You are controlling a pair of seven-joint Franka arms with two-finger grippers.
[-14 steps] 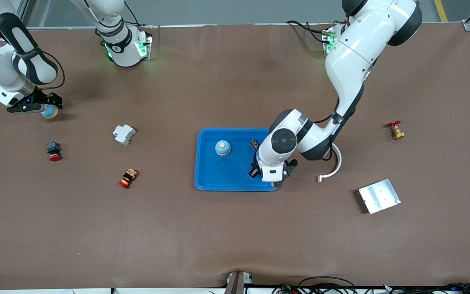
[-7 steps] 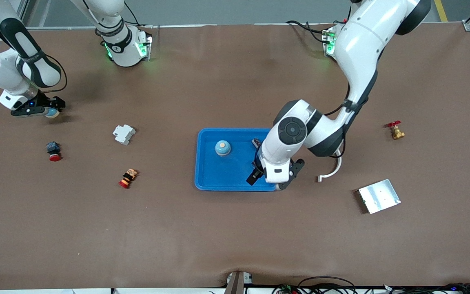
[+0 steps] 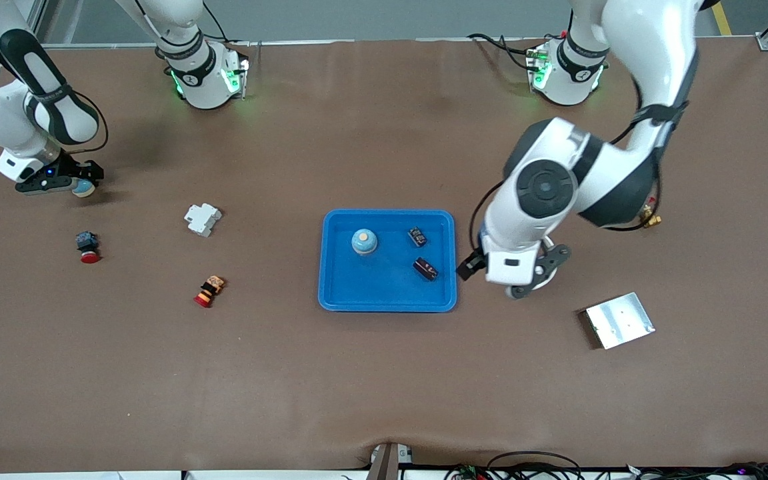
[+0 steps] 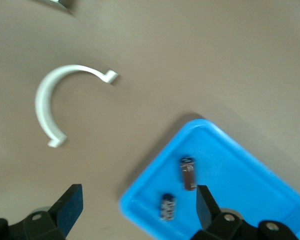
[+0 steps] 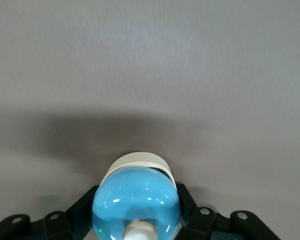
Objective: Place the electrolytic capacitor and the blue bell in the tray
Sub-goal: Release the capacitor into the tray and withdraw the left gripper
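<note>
Clock note: I'm reading 12 as pointing toward the arm bases and 6 toward the front camera.

Tray: the shallow bright-blue plastic tray is sitting about mid-desk on the brown desk.

Capacitor: the small dark cylindrical electrolytic capacitor is lying on its side inside the tray, around 3 o'clock from the tray's middle.

Bell: the round blue bell with a tan top is sitting upright in the tray at roughly 11 o'clock.

Extra bit in tray: a tiny dark component is lying at about 1 o'clock, apart from the capacitor.

Left gripper: the left gripper is hovering over the desk just off the tray's 3 o'clock edge, jaws spread wide and holding nothing. A white curved plastic clip is lying on the desk near it.

Right gripper: the right gripper is hanging low over the desk's 9 o'clock end, jaws clamping another light-blue domed bell with a white rim.

Other stuff: a flat silver metal plate is lying at 4 o'clock from the tray, well apart from it. A white plastic block is sitting out at the tray's 9 o'clock.
</note>
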